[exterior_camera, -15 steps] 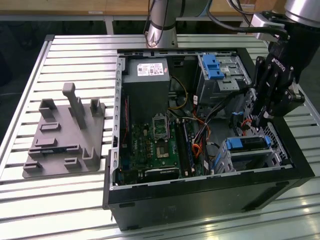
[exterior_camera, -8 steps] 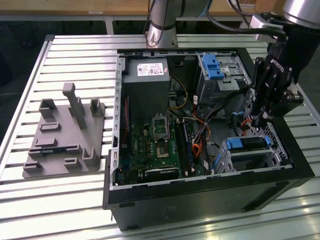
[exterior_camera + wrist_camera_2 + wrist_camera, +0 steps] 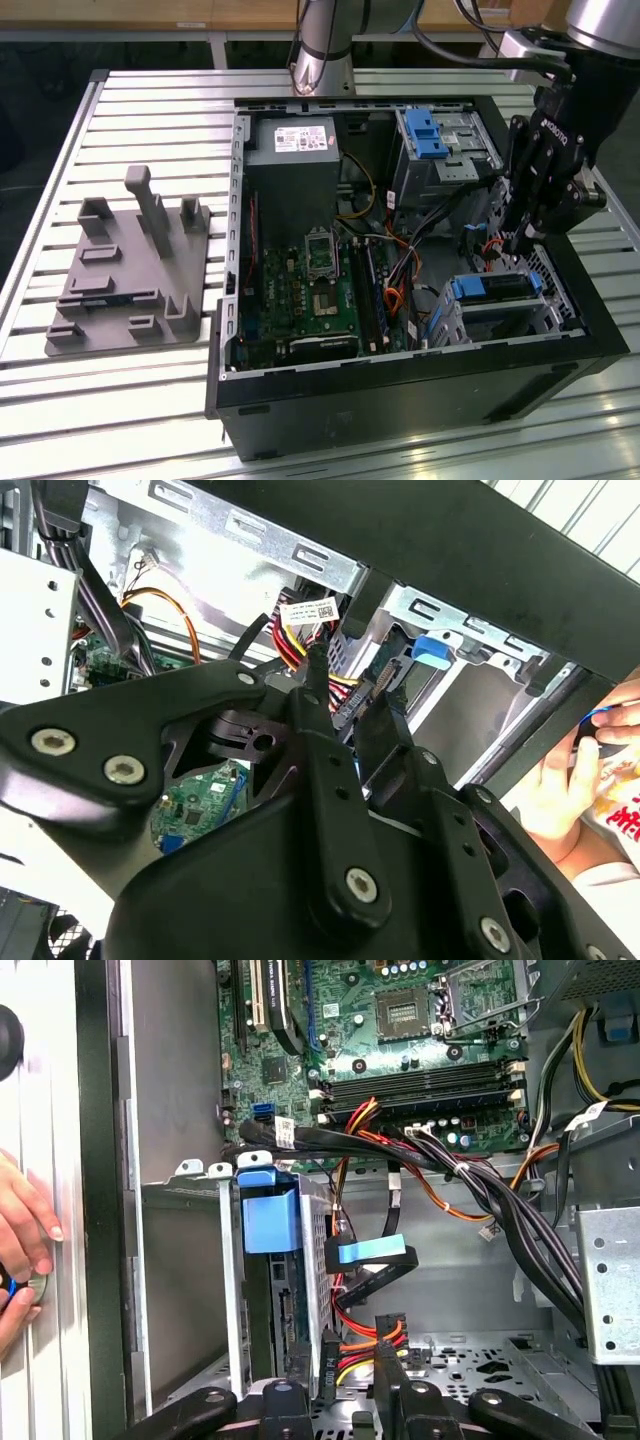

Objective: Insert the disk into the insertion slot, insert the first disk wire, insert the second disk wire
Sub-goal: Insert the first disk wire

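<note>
Disk [image 3: 497, 288] in insertion slot [image 3: 450, 322], pincer [image 3: 358, 1352] clasping disk wire [image 3: 368, 1334], cable bundle [image 3: 480, 1178] beside

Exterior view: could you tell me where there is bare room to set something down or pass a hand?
Bare table slats lie beyond the grey fixture and on its near side, at the exterior view's left. Inside the case, wires crowd the space between the motherboard and the disk, and the gripper hangs by the disk.

Grey fixture [image 3: 120, 290] on slatted table [image 3: 150, 110] — motherboard [image 3: 300, 290] exposed.
</note>
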{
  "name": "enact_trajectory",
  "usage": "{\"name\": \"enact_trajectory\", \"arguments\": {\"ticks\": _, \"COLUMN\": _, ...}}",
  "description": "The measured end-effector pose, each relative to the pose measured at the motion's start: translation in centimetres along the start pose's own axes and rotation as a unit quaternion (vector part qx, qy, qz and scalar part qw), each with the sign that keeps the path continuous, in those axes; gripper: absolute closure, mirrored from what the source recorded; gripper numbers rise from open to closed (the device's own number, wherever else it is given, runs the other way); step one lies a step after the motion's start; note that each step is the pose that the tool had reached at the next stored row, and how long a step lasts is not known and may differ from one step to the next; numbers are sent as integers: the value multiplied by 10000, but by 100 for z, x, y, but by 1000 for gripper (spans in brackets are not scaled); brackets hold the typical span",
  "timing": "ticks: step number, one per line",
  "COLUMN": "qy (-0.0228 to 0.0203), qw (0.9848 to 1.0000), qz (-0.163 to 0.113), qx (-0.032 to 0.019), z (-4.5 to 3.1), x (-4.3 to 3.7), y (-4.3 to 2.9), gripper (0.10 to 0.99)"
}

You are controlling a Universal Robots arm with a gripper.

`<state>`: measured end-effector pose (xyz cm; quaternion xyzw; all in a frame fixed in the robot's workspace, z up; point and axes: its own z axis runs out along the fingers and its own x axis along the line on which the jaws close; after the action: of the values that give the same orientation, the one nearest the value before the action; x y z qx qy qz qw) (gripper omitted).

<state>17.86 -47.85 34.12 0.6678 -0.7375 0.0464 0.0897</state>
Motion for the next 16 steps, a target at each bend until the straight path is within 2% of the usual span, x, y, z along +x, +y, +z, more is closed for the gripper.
{"name": "enact_trajectory", "arguments": {"ticks": 2, "qy": 0, "qw": 10000, "qz": 0, "qx": 0, "z": 0, "x": 0, "y": 0, "gripper": 714}}
{"name": "enact_trajectory", "arguments": {"ticks": 3, "qy": 0, "qw": 10000, "qz": 0, "qx": 0, "z": 0, "x": 1, "y": 0, "gripper": 784}}
{"name": "enact_trajectory", "arguments": {"ticks": 5, "qy": 0, "qw": 10000, "qz": 0, "qx": 0, "z": 1, "x": 2, "y": 0, "gripper": 784}}
{"name": "enact_trajectory", "arguments": {"ticks": 6, "qy": 0, "qw": 10000, "qz": 0, "qx": 0, "z": 1, "x": 3, "y": 0, "gripper": 851}}
{"name": "enact_trajectory", "arguments": {"ticks": 16, "qy": 0, "qw": 10000, "qz": 0, "qx": 0, "z": 3, "x": 9, "y": -1, "gripper": 871}}
